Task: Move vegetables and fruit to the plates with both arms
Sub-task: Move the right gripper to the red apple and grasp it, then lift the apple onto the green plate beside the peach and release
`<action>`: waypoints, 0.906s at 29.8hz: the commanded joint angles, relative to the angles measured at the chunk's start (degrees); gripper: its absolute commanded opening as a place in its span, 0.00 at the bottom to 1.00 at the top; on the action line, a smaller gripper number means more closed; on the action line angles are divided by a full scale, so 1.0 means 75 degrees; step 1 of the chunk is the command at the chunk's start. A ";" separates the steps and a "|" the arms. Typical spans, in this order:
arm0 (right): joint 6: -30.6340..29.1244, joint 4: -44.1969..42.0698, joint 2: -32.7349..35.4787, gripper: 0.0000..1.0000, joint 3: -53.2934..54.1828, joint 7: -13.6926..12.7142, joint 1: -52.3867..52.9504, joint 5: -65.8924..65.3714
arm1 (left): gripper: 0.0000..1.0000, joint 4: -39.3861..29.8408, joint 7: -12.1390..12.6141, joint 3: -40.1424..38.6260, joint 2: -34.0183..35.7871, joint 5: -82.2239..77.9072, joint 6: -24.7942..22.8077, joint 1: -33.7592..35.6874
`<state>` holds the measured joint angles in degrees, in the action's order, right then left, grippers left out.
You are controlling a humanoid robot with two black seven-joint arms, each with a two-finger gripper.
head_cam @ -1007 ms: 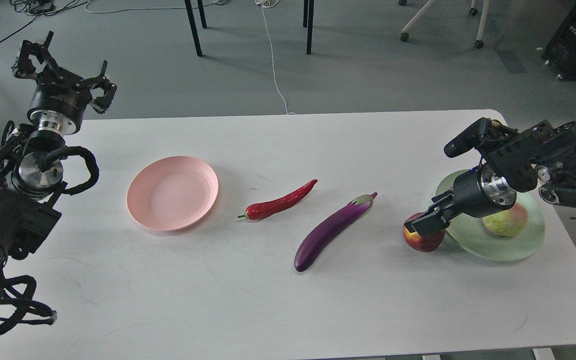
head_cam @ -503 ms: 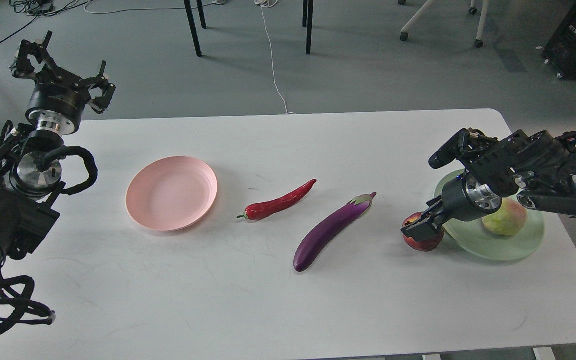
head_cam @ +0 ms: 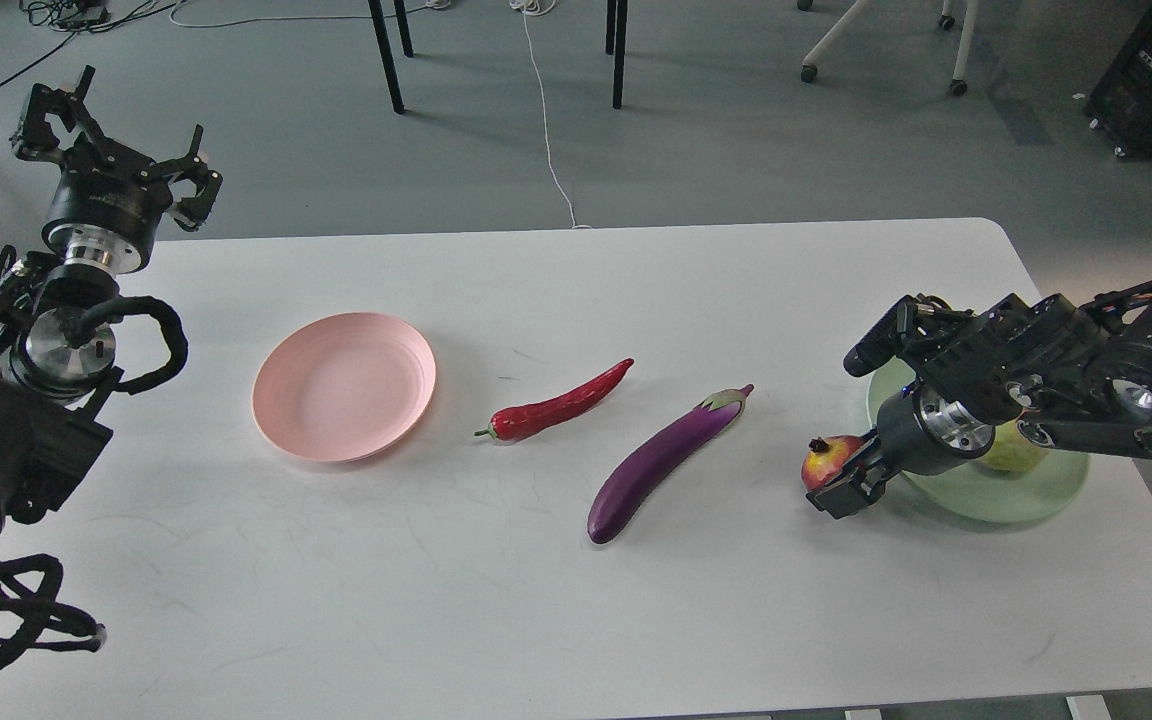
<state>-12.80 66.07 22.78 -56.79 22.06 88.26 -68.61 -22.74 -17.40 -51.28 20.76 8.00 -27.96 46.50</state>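
Observation:
The pale pink plate [head_cam: 344,385] lies empty at the table's left. The red chili pepper [head_cam: 561,402] and the purple eggplant [head_cam: 661,462] lie on the table's middle. The mint green plate [head_cam: 986,503] at the right holds the yellow-green fruit [head_cam: 1018,457], mostly hidden by my right arm. The dark red pomegranate [head_cam: 828,460] sits on the table just left of that plate, crown up. My right gripper [head_cam: 839,487] is down against its front right side; its fingers are too dark to tell apart. My left gripper [head_cam: 108,140] is open and empty, raised beyond the table's far left corner.
The white table [head_cam: 436,600] has its right edge close past the green plate. On the floor behind stand black chair legs [head_cam: 386,55], a white cable [head_cam: 546,120] and a wheeled white chair base [head_cam: 881,40].
My right gripper came down and left from above the pomegranate to its side. The pomegranate has turned and shifted slightly left, crown now showing. My left gripper drifted slightly left.

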 commanded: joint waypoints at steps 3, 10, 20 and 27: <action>0.0031 0.0038 0.0068 0.54 0.0166 0.0000 0.0289 0.0077 | 0.98 0.0032 0.0000 -0.0018 0.0009 0.0000 0.0002 0.0011; -0.0004 -0.0230 0.0946 0.54 0.0553 -0.0011 0.0958 0.0194 | 0.98 0.0032 0.0012 -0.0018 0.0126 0.0000 -0.0005 0.0011; 0.0066 -0.1367 0.1873 0.56 0.0623 0.0000 -0.0001 0.0183 | 0.98 0.0020 0.0012 0.0018 0.0056 0.0000 0.0002 0.0011; 0.0090 -0.1731 0.1791 0.72 0.1104 -0.0011 -0.0694 0.0183 | 0.98 -0.0015 0.0023 0.0053 0.0068 0.0000 -0.0005 0.0022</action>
<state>-12.13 53.95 36.53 -49.41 22.03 84.52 -67.26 -22.83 -17.30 -50.99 21.18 8.00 -28.00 46.60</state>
